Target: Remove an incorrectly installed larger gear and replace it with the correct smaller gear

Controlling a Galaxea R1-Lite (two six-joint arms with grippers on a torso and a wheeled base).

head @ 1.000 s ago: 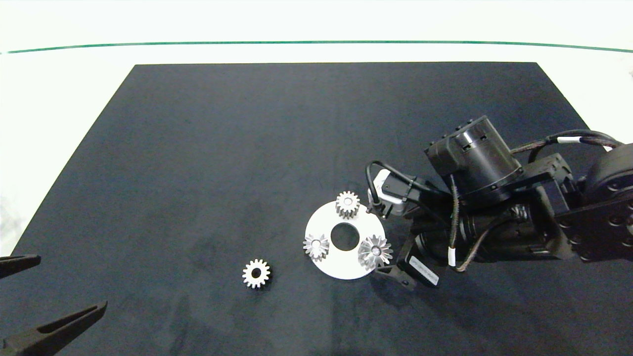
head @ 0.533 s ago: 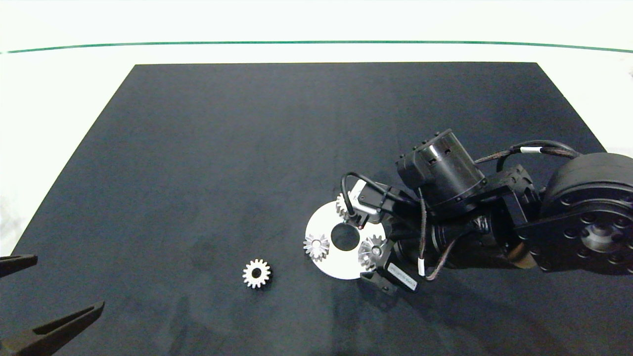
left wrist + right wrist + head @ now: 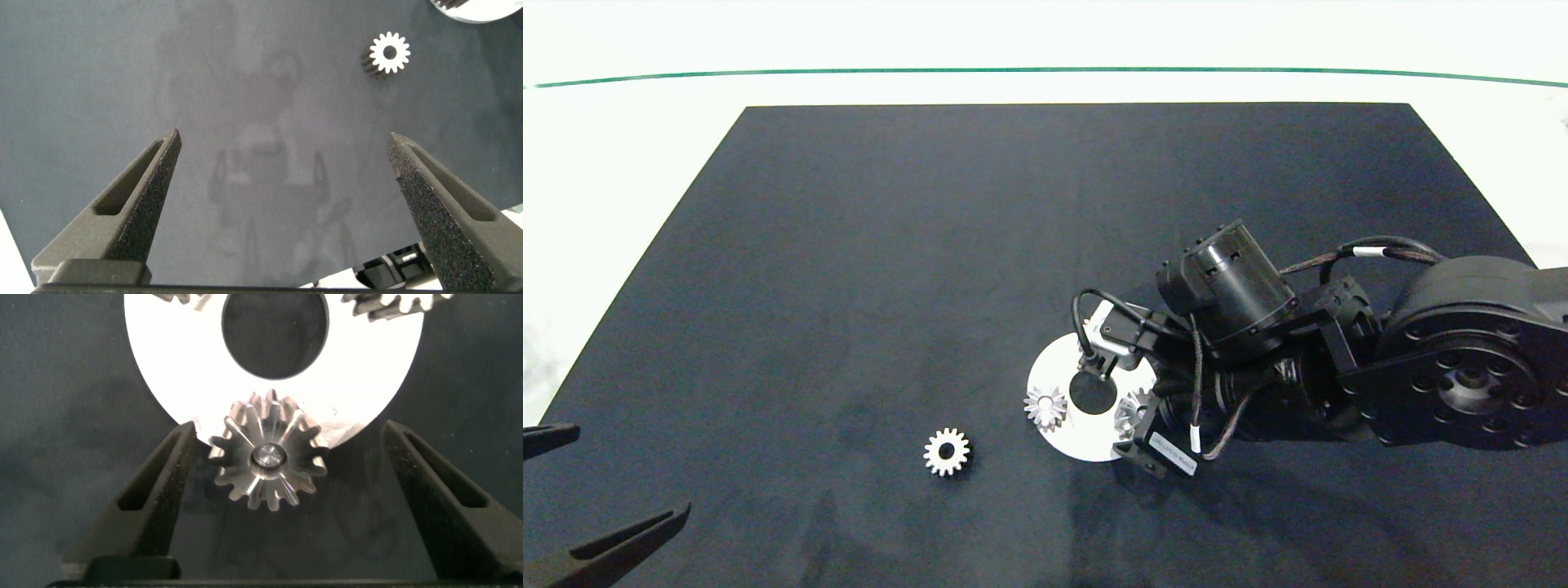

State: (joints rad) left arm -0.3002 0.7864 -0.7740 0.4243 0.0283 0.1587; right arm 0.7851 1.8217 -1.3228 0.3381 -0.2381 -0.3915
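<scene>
A dark mat (image 3: 931, 269) covers the white table (image 3: 621, 163); on it lies a white ring-shaped disc (image 3: 1058, 380) carrying three gears. I see my right gripper (image 3: 270, 469) over the disc's right edge, its fingers spread wide on either side of the larger gear (image 3: 268, 456), one finger just beside the teeth, the other clearly apart, neither gripping it. This star-toothed gear sits on the disc's rim, overhanging the mat; in the head view the right arm hides most of it (image 3: 1131, 408). A smaller star-toothed gear (image 3: 1045, 407) sits on the disc's left edge. A blunt-toothed gear sits on the disc's far edge, almost wholly hidden by the arm. The smaller gear (image 3: 947, 452), with its wide round hole, lies flat on the mat, left of the disc and apart from it. My left gripper (image 3: 282, 204) hangs released at the mat's near-left corner, well apart from the smaller gear (image 3: 389, 53).
</scene>
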